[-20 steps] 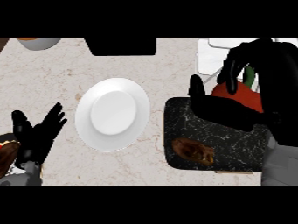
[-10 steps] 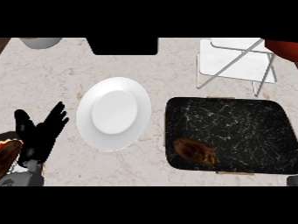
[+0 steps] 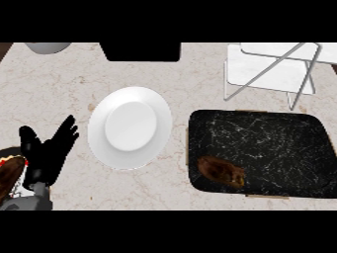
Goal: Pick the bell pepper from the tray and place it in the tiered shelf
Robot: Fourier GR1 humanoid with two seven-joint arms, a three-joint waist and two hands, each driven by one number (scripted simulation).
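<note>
Pale marbled stone makes up the surface (image 3: 68,74), seen steeply from above. A white plate (image 3: 130,127) lies left of centre, and just to its right sits a black tray (image 3: 273,148) with thin white veining. On the tray's lower left part rests a brown, lumpy piece of food (image 3: 221,171); the rest of the tray is bare. Beyond the tray, toward the upper right, stands the tiered shelf (image 3: 273,74), white panels on slim metal legs, with one shelf level partly cut off by the view's edge. The bell pepper cannot be seen anywhere, neither on the tray nor on the visible parts of the shelf. At the lower left the left hand (image 3: 48,153) rests with its fingers spread and pointing up, close beside the plate's left rim and holding nothing. A grey bowl (image 3: 47,47) peeks in at the upper left, and a black block (image 3: 140,51) sits at the top centre. The right hand does not show.
</note>
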